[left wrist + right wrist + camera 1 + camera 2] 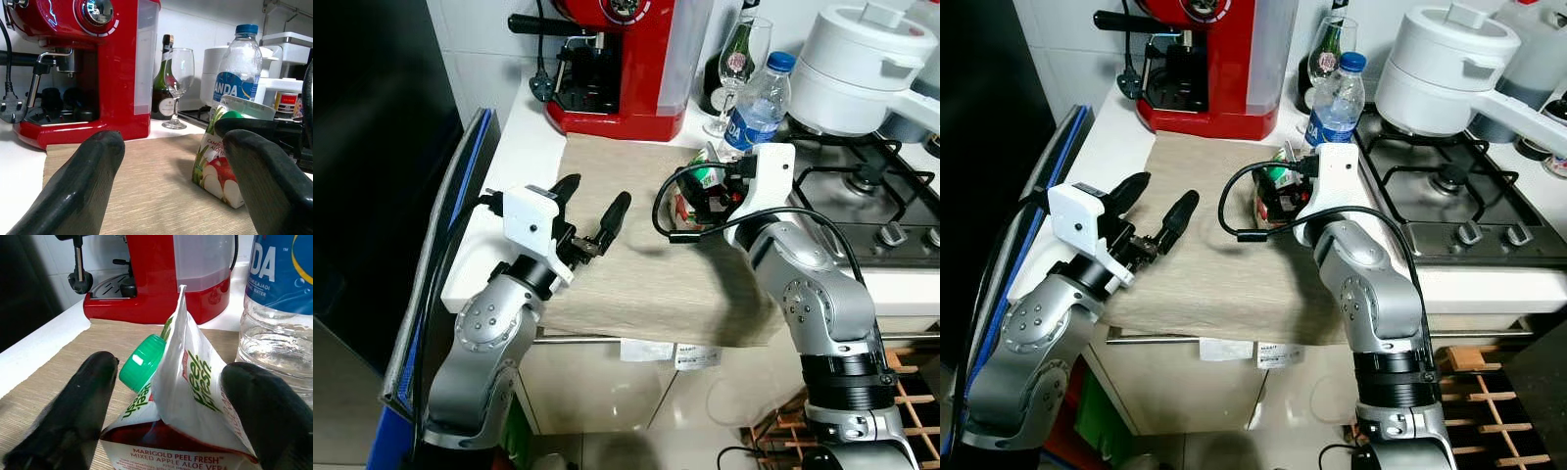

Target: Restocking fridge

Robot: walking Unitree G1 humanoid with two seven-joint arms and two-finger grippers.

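Black fingers of our right gripper (166, 416) sit wide apart on both sides of the juice carton (186, 396), ready to squeeze it for the fridge, while our left gripper (591, 217) waits open at nine o'clock on the mat (636, 264).

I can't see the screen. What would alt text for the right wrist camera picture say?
A juice carton with a green cap stands between the right gripper's two open black fingers on a beige mat. Behind it are a red coffee machine and a water bottle.
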